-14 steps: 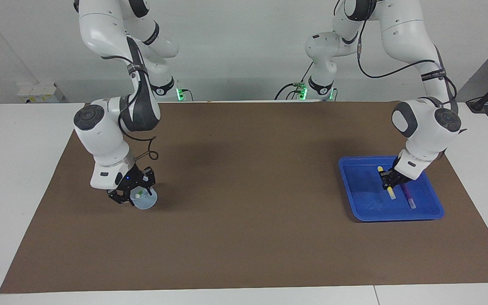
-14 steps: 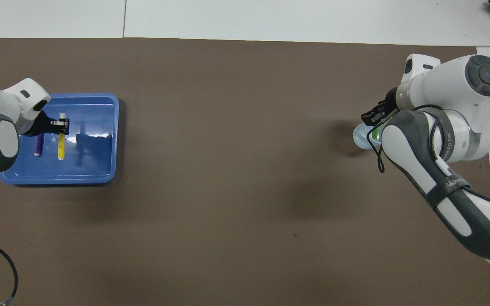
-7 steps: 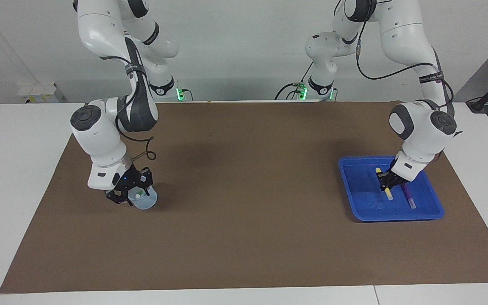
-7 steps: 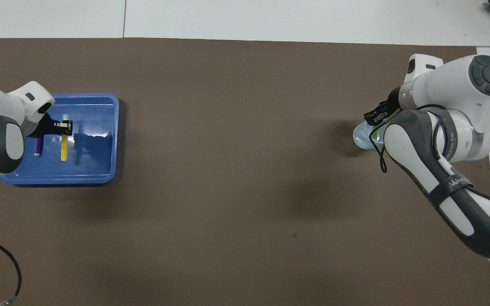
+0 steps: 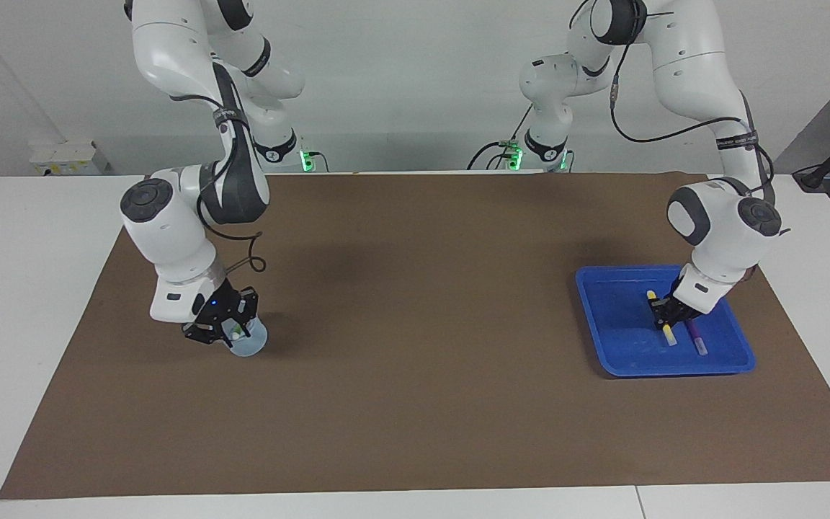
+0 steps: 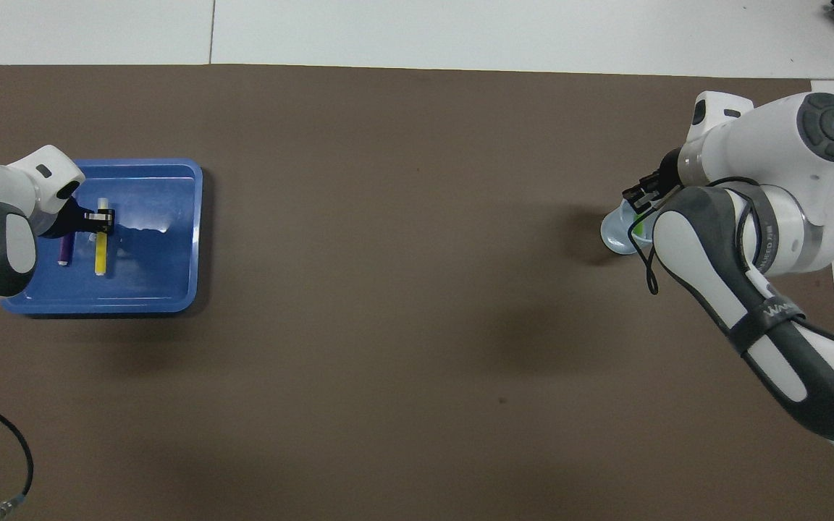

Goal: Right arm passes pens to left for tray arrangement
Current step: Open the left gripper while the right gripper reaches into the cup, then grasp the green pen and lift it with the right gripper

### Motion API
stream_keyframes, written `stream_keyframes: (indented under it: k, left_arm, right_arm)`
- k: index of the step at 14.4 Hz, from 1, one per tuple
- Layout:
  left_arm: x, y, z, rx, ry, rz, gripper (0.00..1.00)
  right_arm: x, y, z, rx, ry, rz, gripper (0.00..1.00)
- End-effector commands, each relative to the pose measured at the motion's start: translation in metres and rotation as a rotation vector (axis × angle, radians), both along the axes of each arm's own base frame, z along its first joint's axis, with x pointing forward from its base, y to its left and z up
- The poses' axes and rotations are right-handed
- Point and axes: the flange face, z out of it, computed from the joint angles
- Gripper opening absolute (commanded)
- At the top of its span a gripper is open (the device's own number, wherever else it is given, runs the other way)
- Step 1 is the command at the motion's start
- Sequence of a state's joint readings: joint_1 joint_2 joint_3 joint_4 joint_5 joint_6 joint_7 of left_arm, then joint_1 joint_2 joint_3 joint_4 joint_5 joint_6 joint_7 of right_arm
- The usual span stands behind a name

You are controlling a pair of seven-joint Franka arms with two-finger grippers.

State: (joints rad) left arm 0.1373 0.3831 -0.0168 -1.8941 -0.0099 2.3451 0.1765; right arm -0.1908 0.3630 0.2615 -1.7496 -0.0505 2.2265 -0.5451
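Clamping the yellow pen point(image 5: 658, 313), the left gripper point(image 5: 663, 316) is down inside the blue tray point(image 5: 613, 324), its fingers closed across the pen's middle. That pen lies along the tray floor, one end toward the robots, the other toward the tray's edge farther from them. The purple pen point(image 5: 695, 336) lies just beside it, roughly parallel and not touching it, on the side nearer the end of the table where the left arm stands. The tray sits on the brown mat point(image 5: 415, 375) toward that same end, near the mat's side edge.

Toward the right arm's end of the mat, the right gripper point(image 5: 230, 330) reaches down into the mouth of a small translucent cup point(image 5: 248, 344), its blue light showing. The green pen point(image 6: 638, 226) stands in the cup, partly hidden by the fingers; whether those fingers grip it or are apart I cannot tell. The cup stands upright on the mat, well apart from the tray.
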Motion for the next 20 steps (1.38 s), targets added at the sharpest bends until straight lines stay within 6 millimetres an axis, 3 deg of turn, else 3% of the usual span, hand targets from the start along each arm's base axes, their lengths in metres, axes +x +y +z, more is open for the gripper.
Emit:
stream_keyframes:
  k: [1, 3, 4, 5, 8, 9, 18, 20]
  left_arm:
    - [-0.005, -0.002, -0.006, 0.015, -0.009, -0.019, 0.0]
    - [-0.005, -0.004, -0.005, 0.015, -0.009, -0.017, 0.0]
    - [-0.005, -0.004, -0.005, 0.015, -0.009, -0.017, 0.0]
    - [-0.005, -0.005, -0.005, 0.015, -0.009, -0.018, 0.0]
    - [-0.005, -0.005, -0.004, 0.015, -0.01, -0.018, 0.22]
    - [-0.005, -0.004, -0.005, 0.014, -0.009, -0.017, 0.25]
    - [-0.004, -0.003, -0.003, 0.013, -0.006, -0.014, 0.26]
    - [-0.004, -0.001, -0.002, 0.013, -0.007, -0.013, 0.34]
  right_arm:
    - [-0.002, -0.008, -0.002, -0.013, 0.027, 0.02, 0.29]
    - [-0.003, -0.008, 0.001, -0.015, 0.035, 0.02, 0.18]
    - [-0.004, -0.008, 0.002, -0.015, 0.039, 0.023, 0.03]
    - [-0.004, -0.008, 0.002, -0.016, 0.042, 0.029, 0.0]
    - [-0.004, -0.006, 0.003, -0.016, 0.045, 0.032, 0.0]
    - [-0.006, -0.005, 0.005, -0.018, 0.053, 0.034, 0.0]
    - [-0.017, 0.021, 0.067, -0.025, 0.042, 0.069, 0.0]
    - [-0.023, 0.026, 0.085, -0.031, 0.031, 0.078, 0.0]
